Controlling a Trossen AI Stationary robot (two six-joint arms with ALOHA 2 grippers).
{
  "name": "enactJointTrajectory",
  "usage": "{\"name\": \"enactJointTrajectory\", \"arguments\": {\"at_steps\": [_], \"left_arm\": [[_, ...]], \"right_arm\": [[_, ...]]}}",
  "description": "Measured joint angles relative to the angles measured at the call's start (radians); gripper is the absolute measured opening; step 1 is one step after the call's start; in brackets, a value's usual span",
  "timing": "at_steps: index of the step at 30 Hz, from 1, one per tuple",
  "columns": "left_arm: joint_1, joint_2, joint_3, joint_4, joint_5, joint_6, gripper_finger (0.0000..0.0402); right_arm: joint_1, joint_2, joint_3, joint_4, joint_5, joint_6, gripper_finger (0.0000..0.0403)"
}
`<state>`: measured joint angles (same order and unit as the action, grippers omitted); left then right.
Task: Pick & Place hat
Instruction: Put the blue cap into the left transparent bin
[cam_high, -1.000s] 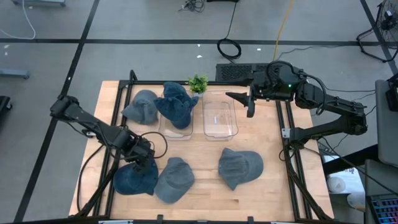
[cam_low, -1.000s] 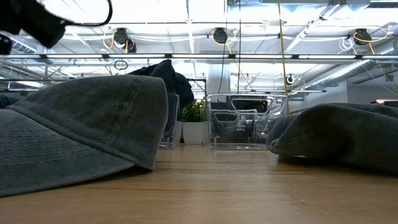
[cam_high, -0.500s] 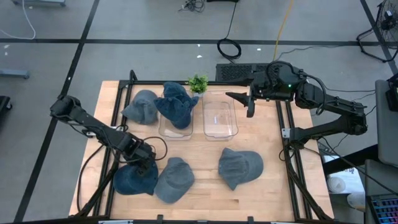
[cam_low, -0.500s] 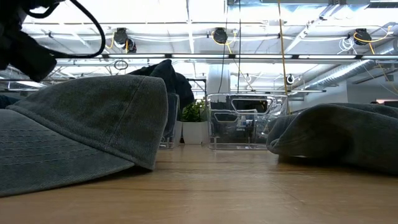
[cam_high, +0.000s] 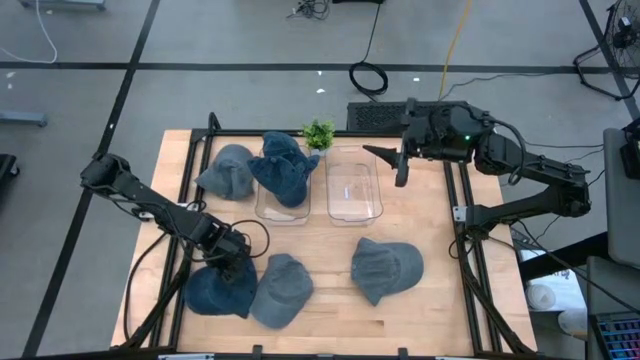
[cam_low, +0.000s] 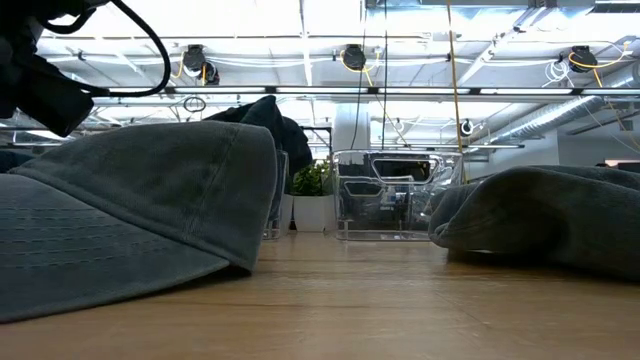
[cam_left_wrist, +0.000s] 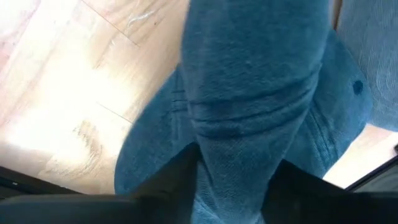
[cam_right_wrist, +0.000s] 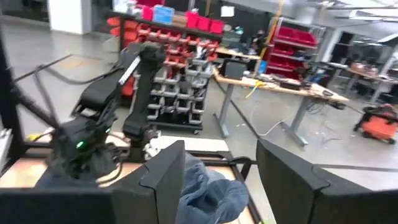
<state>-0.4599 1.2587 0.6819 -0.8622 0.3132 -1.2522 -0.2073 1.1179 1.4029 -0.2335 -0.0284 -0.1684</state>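
Observation:
Several denim hats lie on the wooden table (cam_high: 430, 230). My left gripper (cam_high: 229, 262) is down on the dark blue hat (cam_high: 213, 292) at the near left, closing on its cloth. A grey-blue hat (cam_high: 281, 290) (cam_low: 130, 205) lies against that hat's right side. Another hat (cam_high: 386, 268) (cam_low: 545, 220) rests near the right. One hat (cam_high: 283, 165) sits in the left clear bin (cam_high: 268, 208), and one (cam_high: 226, 172) lies beside it. My right gripper (cam_high: 401, 168) (cam_right_wrist: 221, 180) hangs open above the table's far right, beside the right clear bin (cam_high: 353, 187). My left gripper has a raised fold of the dark blue hat's cloth (cam_left_wrist: 239, 143) between its two fingers (cam_left_wrist: 171, 180), coming from above and pointing down. The fold runs along between the fingers. The rest of the hat lies on the table; how many layers are between the fingers does not show.
A small green plant (cam_high: 318, 133) stands at the far edge between the two bins. Black frame rails (cam_high: 468, 280) run along the table's left and right sides. Bare wood shows between the bins and the near hats (cam_high: 330, 245).
My left gripper has moved down and toward the table's near edge onto the dark blue hat. The right arm has kept still.

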Motion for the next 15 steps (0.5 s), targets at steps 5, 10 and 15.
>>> {"name": "enactJointTrajectory", "arguments": {"at_steps": [5, 10, 15], "left_arm": [[0.001, 0.0, 0.0, -0.002, -0.004, -0.008, 0.0039], [0.001, 0.0, 0.0, -0.033, 0.005, 0.013, 0.0015], [0.011, -0.005, 0.01, -0.094, 0.014, -0.006, 0.0007]], "right_arm": [[0.0, 0.0, 0.0, 0.005, 0.003, 0.089, 0.0185], [0.0, 0.0, 0.0, 0.005, 0.002, 0.127, 0.0185], [0.0, 0.0, 0.0, 0.005, 0.002, 0.127, 0.0185]]}}
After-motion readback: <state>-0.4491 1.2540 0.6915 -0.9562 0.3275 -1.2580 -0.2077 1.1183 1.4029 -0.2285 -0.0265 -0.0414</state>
